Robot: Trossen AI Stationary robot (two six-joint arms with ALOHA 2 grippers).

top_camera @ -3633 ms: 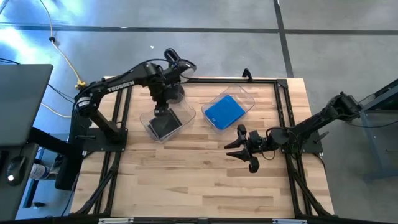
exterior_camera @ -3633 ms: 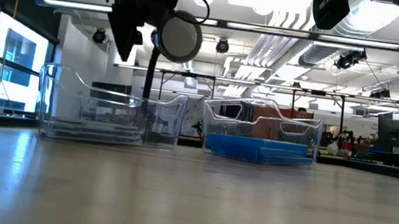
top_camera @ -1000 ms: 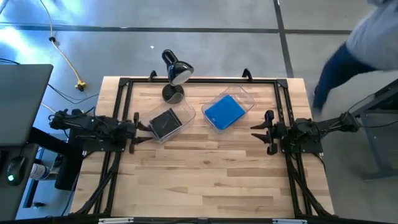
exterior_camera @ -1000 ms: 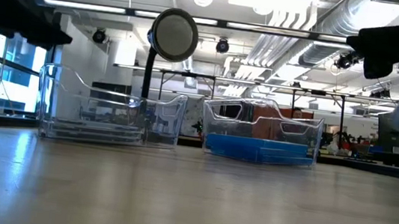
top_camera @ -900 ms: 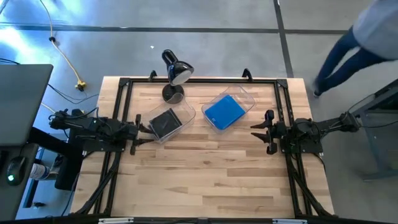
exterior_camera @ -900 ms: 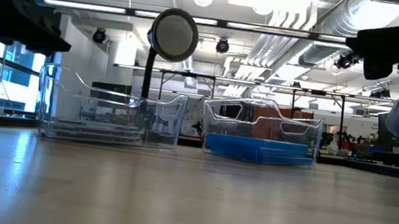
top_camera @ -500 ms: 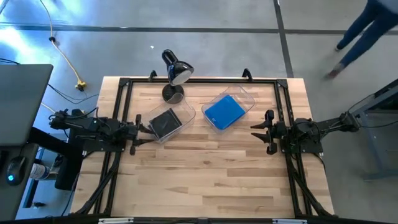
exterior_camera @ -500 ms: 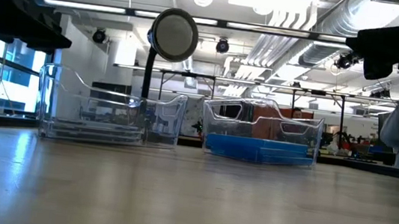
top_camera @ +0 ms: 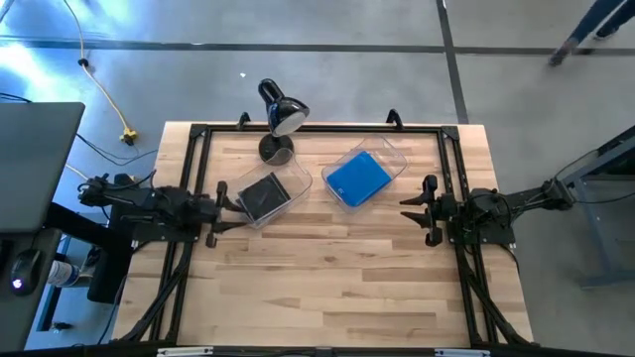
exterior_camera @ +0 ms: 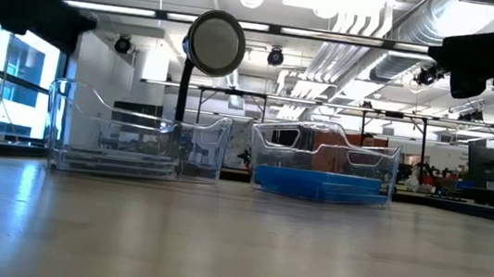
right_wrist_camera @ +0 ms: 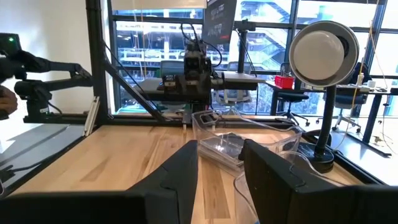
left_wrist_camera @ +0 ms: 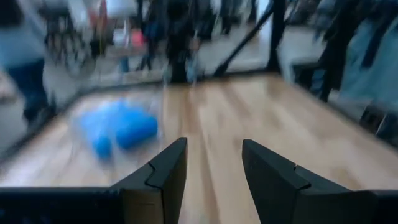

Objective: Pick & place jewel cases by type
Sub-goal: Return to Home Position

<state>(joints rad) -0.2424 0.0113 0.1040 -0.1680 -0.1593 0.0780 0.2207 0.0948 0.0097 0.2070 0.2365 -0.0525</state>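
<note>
Bright blue jewel cases (top_camera: 357, 178) lie stacked flat in a clear bin (top_camera: 395, 157) at the table's far middle. They show as a blue layer (exterior_camera: 321, 184) in the low view. Dark grey jewel cases (top_camera: 262, 196) lie in a second clear bin (top_camera: 298, 177) to its left, seen too in the right wrist view (right_wrist_camera: 229, 145). My left gripper (top_camera: 220, 205) hangs open at the table's left edge, close beside the dark cases' bin, fingers level with nothing between them (left_wrist_camera: 214, 168). My right gripper (top_camera: 412, 210) hangs open at the right edge, holding nothing (right_wrist_camera: 221, 168).
A black desk lamp (top_camera: 278, 114) stands at the far edge behind the bin of dark cases. A black metal frame (top_camera: 317, 129) runs round the tabletop. The near half of the wooden table (top_camera: 327, 288) is bare board. A person's leg (top_camera: 595, 25) shows beyond the far right corner.
My left gripper has moved from over the dark cases' bin to the table's left edge and tipped its fingers upward toward level. My right gripper has drawn back toward the right edge. A person beyond the far right corner has walked off, almost out of view.
</note>
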